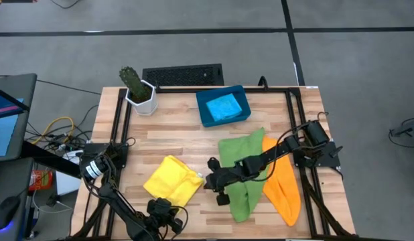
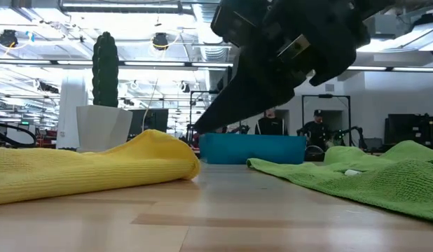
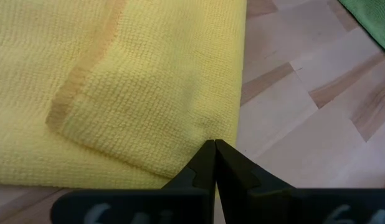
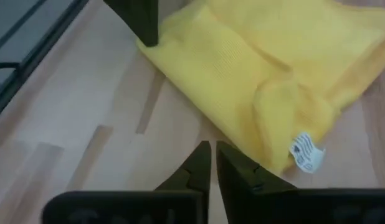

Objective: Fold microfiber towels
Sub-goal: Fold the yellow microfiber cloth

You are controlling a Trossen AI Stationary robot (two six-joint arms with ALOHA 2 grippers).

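Crumpled soft yellow microfiber towel lying on the front-left part of the pale wooden slatted table, with a white label showing at one edge in the right wrist view. Just beside it to the right, a bright green microfiber towel spread lengthwise, partly overlapping a flat orange microfiber towel nearer the right edge. Farther back, a light blue microfiber towel folded into a small square and resting inside the rigid dark-blue rectangular tray, filling most of its floor; nothing else inside that tray.

Left gripper down at the front edge of the yellow towel, fingers pressed together with their tips touching the cloth's border, no fabric visibly pinched. Right gripper over bare wood between the yellow and green towels, close to the yellow one's labelled corner, fingers nearly together with only a narrow slit between them, holding nothing.

At the back left, a green cactus in a white faceted pot. Behind the table, a black ribbed mat on the grey floor.
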